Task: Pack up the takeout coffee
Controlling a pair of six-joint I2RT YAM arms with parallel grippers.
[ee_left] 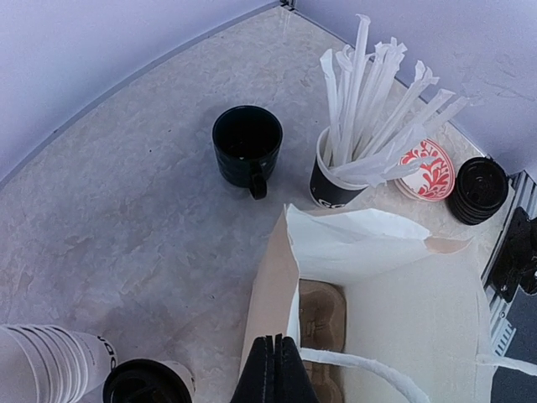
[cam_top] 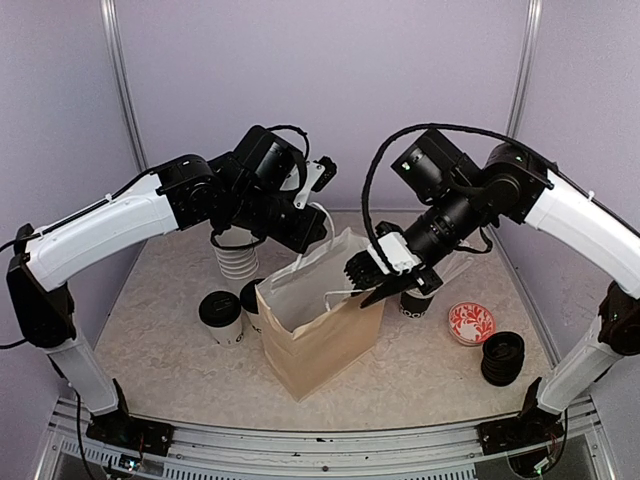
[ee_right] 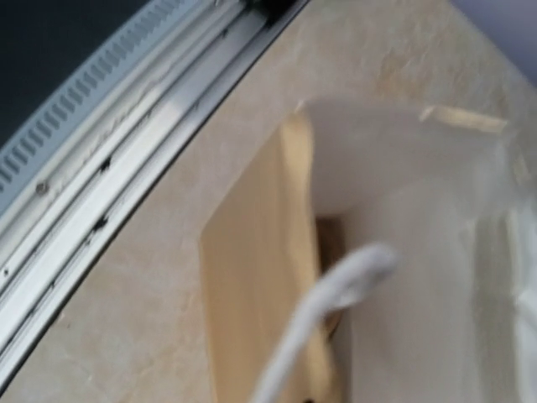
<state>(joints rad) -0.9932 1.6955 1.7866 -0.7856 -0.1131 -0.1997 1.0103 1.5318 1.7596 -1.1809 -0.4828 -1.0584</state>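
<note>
Plainly, two lidded coffee cups, one paper bag, one tray inside

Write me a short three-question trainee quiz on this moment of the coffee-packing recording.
1. True or false: a lidded cup already stands inside the paper bag.
2. What lies at the bottom of the bag? A) a black mug B) a cardboard tray C) a stack of lids
3. What is the left gripper closed on?
Key: 1 false, the two lidded cups stand on the table beside the bag; 2 B; 3 the bag's handle.
</note>
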